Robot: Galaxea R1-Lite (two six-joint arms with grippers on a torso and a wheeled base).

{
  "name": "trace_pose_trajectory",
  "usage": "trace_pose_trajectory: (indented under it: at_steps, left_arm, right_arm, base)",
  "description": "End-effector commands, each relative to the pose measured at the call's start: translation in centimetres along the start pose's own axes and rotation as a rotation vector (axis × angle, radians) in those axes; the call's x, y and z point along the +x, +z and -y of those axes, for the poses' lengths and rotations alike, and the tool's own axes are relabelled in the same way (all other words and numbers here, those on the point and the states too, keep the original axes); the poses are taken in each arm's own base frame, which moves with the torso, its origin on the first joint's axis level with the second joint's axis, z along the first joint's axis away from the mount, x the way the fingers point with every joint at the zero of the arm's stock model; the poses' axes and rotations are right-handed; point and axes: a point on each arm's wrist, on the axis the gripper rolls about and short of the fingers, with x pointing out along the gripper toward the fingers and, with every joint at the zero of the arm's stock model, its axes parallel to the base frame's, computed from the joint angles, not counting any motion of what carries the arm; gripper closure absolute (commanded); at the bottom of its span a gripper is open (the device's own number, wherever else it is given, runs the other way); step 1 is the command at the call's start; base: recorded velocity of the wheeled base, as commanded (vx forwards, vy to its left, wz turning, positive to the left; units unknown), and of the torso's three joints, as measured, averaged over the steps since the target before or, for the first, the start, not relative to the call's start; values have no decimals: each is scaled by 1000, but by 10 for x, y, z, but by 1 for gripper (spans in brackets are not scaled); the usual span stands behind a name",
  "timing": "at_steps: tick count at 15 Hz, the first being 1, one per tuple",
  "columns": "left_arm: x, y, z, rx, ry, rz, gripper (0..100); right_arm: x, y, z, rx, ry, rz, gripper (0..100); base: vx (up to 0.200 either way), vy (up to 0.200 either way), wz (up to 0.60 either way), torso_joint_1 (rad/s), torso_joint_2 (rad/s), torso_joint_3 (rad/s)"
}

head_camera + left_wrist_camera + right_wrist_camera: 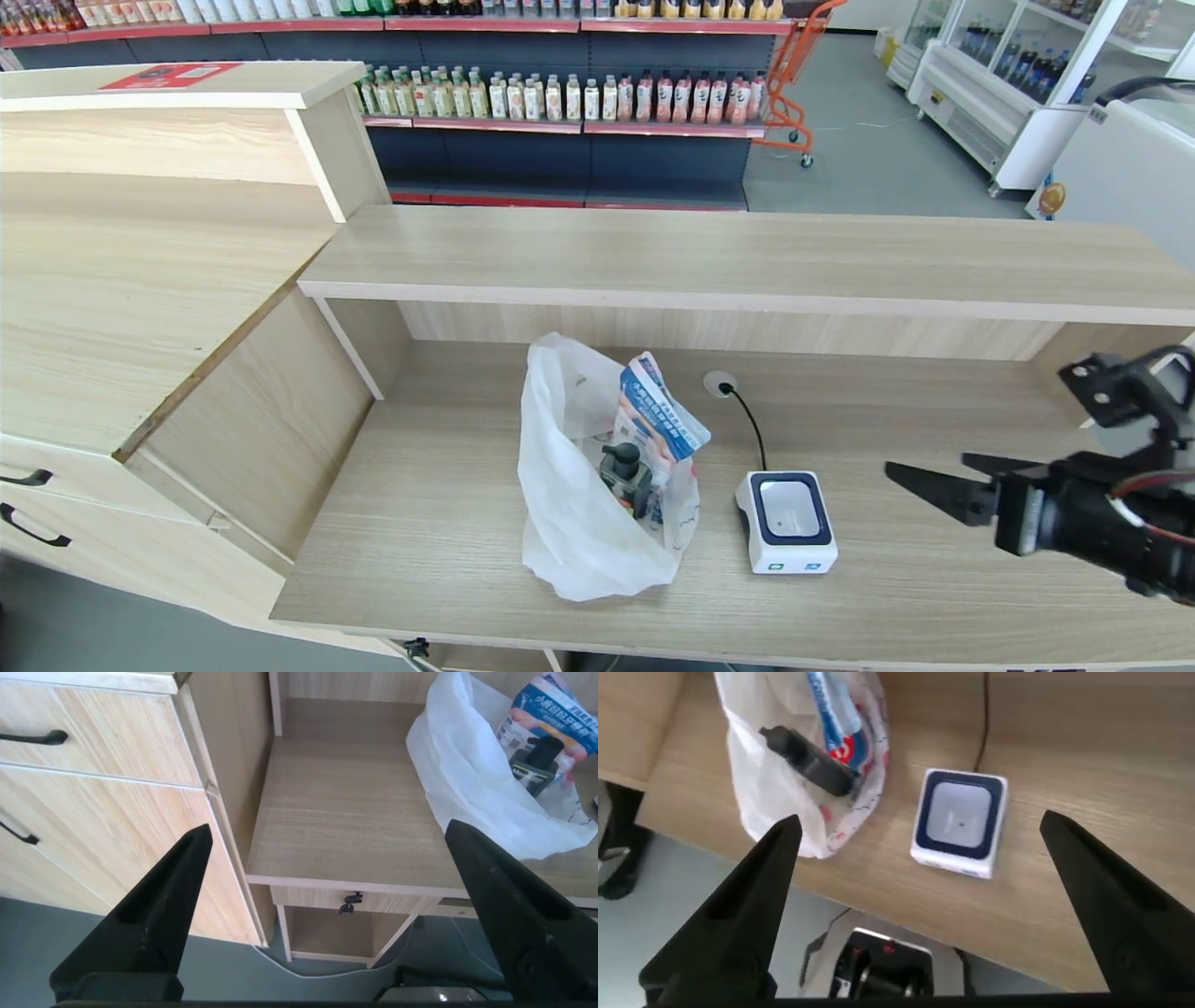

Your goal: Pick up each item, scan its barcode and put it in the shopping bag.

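Note:
A white plastic shopping bag stands open on the wooden counter. Inside it are a blue, white and pink package and a dark pump bottle. A white barcode scanner sits just right of the bag. My right gripper hovers open and empty to the right of the scanner; its wrist view shows the scanner, the bag and the pump bottle beyond its spread fingers. My left gripper is open and empty, high above the counter's front left corner, with the bag farther off.
The scanner's black cable runs to a grommet in the counter. A raised ledge spans the back. A tall cabinet with drawers stands on the left. Shelves of bottles and an orange cart stand beyond.

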Motion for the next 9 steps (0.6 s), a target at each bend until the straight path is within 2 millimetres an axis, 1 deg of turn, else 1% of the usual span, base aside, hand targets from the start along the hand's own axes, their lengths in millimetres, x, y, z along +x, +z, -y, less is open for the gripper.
trace_pose_trajectory:
  at_steps: [1,3,5,6,7,9]
  left_arm:
    - [0,0,0,0,0,0,0]
    - [0,0,0,0,0,0,0]
    - [0,0,0,0,0,0,0]
    - [0,0,0,0,1,0,0]
    - [0,0,0,0,0,0,0]
    - [0,0,0,0,1,0,0]
  right_arm:
    - [-90,-57,-5,-20,-254,101,0]
    - [-120,-94,-8,-28,-325,173,0]
    - [-141,-124,-13,-35,-381,171,0]
    - [-149,-135,-14,-54,-462,212,0]
    - [-155,-142,-16,-63,-488,258,0]
    - [-160,-149,-18,-93,-447,326,0]
  base:
    - [0,0,0,0,0,0]
    - [0,0,0,0,0,0]
    - [0,0,0,0,0,0]
    - [0,0,0,0,0,0]
    - [0,0,0,0,0,0]
    - [0,0,0,0,0,0]
